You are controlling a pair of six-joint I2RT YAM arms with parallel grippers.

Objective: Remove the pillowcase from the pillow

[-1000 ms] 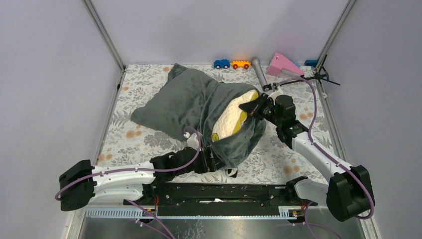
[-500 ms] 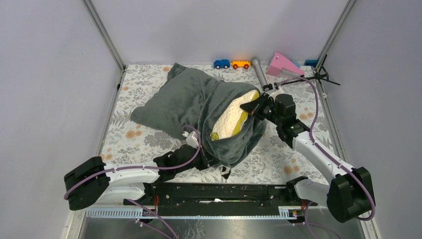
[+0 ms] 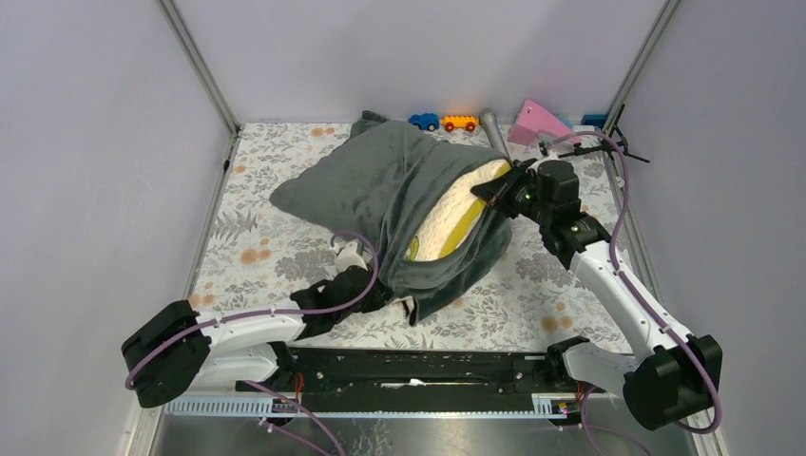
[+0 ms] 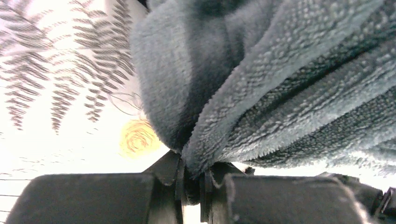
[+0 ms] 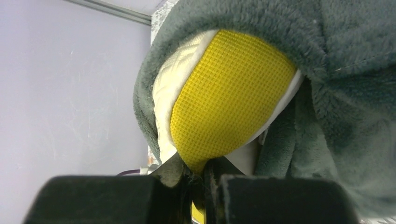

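Observation:
The grey-green plush pillowcase (image 3: 375, 185) lies across the middle of the floral table, its mouth facing the right. Out of that mouth shows the cream quilted pillow (image 3: 459, 201) with its yellow band (image 3: 454, 234). My left gripper (image 3: 382, 296) is shut on the pillowcase's near lower edge; in the left wrist view the plush fabric (image 4: 280, 93) is pinched between the jaws of that gripper (image 4: 194, 173). My right gripper (image 3: 502, 186) is shut on the pillow's end. In the right wrist view the yellow band (image 5: 229, 102) runs down into its jaws (image 5: 205, 176), with the pillowcase (image 5: 355, 93) wrapped around it.
Along the back edge stand a blue toy car (image 3: 424, 122), an orange toy car (image 3: 460, 123), a grey cylinder (image 3: 492, 128) and a pink wedge (image 3: 542, 123). A black spiked stand (image 3: 618, 144) sits at the back right. Walls close in the table (image 3: 257, 256) on both sides and at the back.
The left gripper has shut on the pillowcase edge and drawn back to the left. The right arm has pulled the pillow toward the back right; more cream pillow shows.

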